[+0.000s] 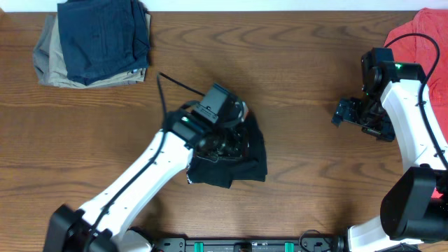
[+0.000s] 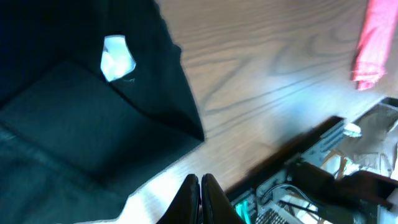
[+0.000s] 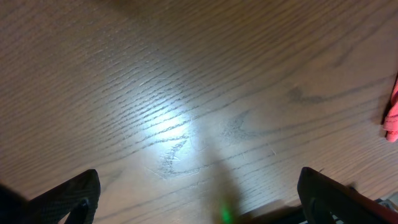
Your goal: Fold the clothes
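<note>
The clothes (image 1: 245, 162), a black shirt, lie bunched in a small dark heap at the table's middle. In the left wrist view the clothes (image 2: 68, 124) fill the left side, folded over, with a white label (image 2: 117, 57) showing. My left gripper (image 1: 225, 143) hovers over the heap. Its fingers (image 2: 191, 193) are pressed together above bare wood just off the fabric's edge, with nothing seen between them. My right gripper (image 1: 343, 112) stands far to the right, clear of the shirt. It is open wide (image 3: 199, 186) over bare wood.
A navy folded garment (image 1: 101, 38) lies on a khaki one (image 1: 52, 66) at the back left. A coral-red shirt (image 1: 420, 35) sits at the back right corner, behind the right arm. The table's front edge (image 2: 298, 146) with equipment below is near the left gripper.
</note>
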`<state>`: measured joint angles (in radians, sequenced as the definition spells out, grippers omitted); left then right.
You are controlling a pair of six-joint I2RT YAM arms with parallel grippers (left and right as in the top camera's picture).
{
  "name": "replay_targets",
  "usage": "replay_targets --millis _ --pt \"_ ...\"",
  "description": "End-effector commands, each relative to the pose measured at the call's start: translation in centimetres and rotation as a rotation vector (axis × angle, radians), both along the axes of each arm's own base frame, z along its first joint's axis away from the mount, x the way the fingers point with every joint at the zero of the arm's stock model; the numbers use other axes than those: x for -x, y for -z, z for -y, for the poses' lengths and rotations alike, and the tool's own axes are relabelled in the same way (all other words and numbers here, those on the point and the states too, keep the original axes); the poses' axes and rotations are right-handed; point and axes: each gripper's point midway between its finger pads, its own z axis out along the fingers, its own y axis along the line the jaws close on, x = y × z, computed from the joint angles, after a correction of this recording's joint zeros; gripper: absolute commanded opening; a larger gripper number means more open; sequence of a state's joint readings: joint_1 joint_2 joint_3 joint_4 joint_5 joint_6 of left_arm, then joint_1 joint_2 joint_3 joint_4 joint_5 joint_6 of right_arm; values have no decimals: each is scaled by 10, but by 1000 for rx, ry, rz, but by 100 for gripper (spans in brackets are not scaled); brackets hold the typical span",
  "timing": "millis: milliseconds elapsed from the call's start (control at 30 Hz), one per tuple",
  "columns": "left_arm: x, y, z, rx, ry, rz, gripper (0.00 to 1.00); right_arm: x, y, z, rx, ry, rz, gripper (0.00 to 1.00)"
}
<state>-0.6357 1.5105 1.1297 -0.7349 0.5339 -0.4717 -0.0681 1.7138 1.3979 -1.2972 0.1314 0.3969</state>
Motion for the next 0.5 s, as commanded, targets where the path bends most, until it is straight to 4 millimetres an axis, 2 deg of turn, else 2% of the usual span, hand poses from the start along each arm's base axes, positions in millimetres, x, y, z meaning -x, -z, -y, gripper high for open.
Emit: replay_targets --millis 0,267,367,467 --pt "15 38 1 -52 2 -93 6 -3 -2 1 11 -13 5 99" --pt "32 120 24 -105 55 -163 6 -3 -2 1 10 -13 5 99" --pt "38 131 29 -109 61 -197 6 -3 -2 1 11 -13 5 99" --pt "37 127 30 -101 62 -189 6 -3 -2 1 10 -13 5 99"
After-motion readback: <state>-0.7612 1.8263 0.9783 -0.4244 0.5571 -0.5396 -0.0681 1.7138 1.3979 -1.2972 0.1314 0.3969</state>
